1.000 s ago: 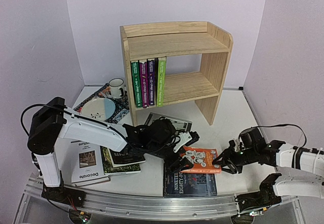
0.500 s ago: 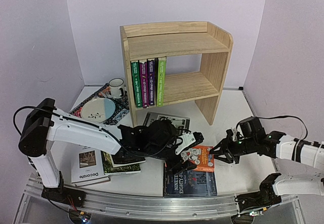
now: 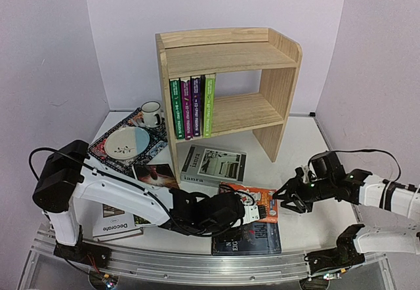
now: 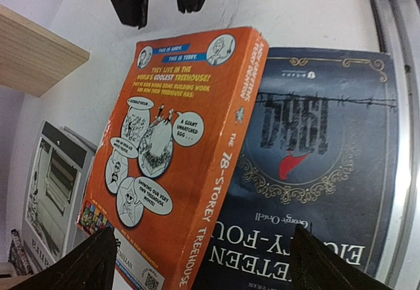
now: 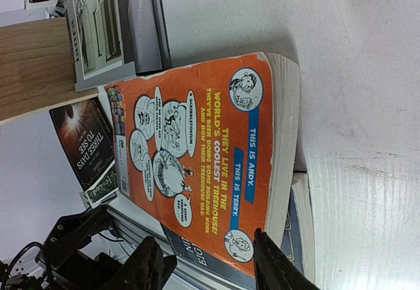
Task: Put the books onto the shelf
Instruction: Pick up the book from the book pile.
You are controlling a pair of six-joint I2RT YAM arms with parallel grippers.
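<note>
Orange book (image 5: 197, 139) at right end effector (image 5: 205, 243)

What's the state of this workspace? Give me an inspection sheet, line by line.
Surface: white table, books lying on it.
Job's things: four books upright on the shelf, lower tier; orange book lying across a dark book; grey book, white book and second dark book flat on the table.
Clutter: plate and mug on a patterned mat.
Grippers: left gripper open at one end of the orange book; right gripper open at the opposite end.
Cables: left arm's cable loops by its shoulder; right arm's cable arcs over its wrist.
Surroundings: lilac walls; metal rail at the near edge.
</note>
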